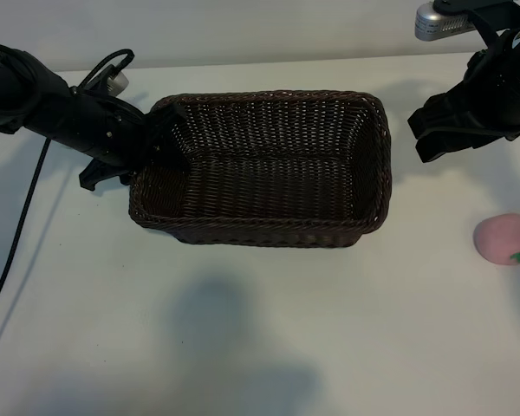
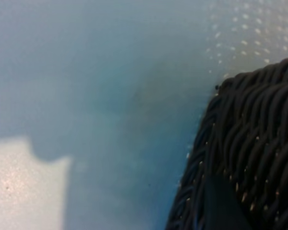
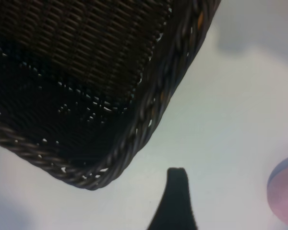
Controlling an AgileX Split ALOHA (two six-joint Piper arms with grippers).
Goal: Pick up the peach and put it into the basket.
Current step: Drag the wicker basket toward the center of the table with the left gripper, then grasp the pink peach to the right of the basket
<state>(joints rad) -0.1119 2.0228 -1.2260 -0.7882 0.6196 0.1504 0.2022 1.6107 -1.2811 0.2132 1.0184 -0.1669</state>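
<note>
Peach (image 1: 505, 239) lies on the table nearer your right gripper (image 1: 435, 139), its jaws spread and empty, beside basket (image 1: 260, 232).

We see the peach (image 3: 284, 191) cut by the right wrist view's right edge. Basket (image 1: 260, 169) left rim partly hidden behind the left gripper (image 1: 152, 152); left wrist view blurred, one finger (image 2: 223, 206) cropped at bottom. Right arm (image 1: 490, 87) cropped upper right.
</note>
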